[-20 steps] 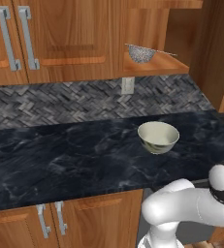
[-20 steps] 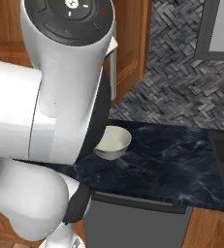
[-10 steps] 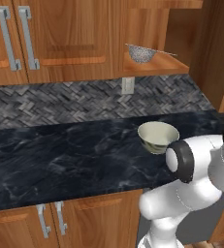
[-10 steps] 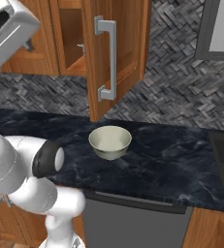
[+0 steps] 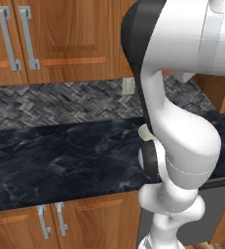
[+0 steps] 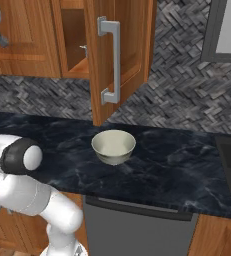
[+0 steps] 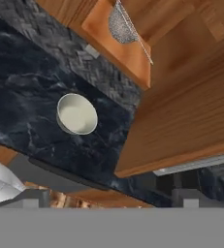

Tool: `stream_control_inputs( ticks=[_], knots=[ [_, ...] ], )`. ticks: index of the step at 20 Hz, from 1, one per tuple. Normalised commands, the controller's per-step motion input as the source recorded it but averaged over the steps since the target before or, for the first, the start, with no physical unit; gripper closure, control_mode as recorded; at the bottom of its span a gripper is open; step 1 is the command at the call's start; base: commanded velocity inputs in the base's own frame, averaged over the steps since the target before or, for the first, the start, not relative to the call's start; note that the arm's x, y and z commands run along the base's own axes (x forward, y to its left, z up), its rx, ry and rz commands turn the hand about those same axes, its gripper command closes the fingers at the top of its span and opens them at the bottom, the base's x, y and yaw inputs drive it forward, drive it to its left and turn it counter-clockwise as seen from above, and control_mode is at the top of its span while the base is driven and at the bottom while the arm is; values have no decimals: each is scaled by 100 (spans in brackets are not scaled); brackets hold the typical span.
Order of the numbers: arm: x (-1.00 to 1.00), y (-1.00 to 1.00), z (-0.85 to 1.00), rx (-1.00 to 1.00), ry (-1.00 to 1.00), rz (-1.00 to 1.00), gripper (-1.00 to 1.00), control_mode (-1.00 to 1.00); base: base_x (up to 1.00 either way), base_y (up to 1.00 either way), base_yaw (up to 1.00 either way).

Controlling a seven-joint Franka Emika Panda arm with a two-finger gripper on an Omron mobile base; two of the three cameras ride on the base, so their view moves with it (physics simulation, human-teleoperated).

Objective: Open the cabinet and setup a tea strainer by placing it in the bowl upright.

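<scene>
Cabinet [image 6: 122,55] stands open: its panelled door is swung out toward the near side, the long silver bar handle [image 6: 112,60] facing right in the right base view, and the plain wood shelf [image 7: 118,46] is exposed. Opening is judged complete; the step in hand is the reach for the tea strainer [image 7: 122,24].

The tea strainer lies on the shelf inside the cabinet, mesh basket away from the open door, thin wire handle running sideways toward the door. The bowl [image 6: 113,146] sits on the dark marble counter [image 6: 177,165], below the open door and just in front of it, empty, well apart from the strainer.

To do the step well, the gripper should enter the cabinet opening clear of the door edge, which hangs close to the line of approach. A pinch on the wire handle or at the basket rim, taken so the basket hangs mouth-up, would let the strainer be lowered into the bowl upright without re-gripping. The mesh is light and may slide on bare wood if nudged, so the closing should be centred.

The arm [image 5: 182,97] is reared high, its upper link crossing the top of the left base view and hiding the cabinet there. The hand camera looks from the near side, rolled, at bowl, shelf and door together, so the hand is judged well short of the shelf. The state of the jaws cannot be told; the fingertips are not clearly shown.
</scene>
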Motion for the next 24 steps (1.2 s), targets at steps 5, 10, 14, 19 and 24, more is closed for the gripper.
stream_control_inputs(
  ticks=[5,10,14,19,24],
  knots=[
    [0,9,-6,-16,49,-16,-100,-100,0,0,0],
    [3,-1,-20,-2,55,-12,-100,-100,0,0,0],
    [0,-11,-27,-2,16,-3,-100,-100,0,0,0],
    [24,-58,-58,-14,11,-5,-100,-100,0,0,0],
    [90,-56,-31,-25,25,-1,-100,-100,0,0,0]
  ],
)
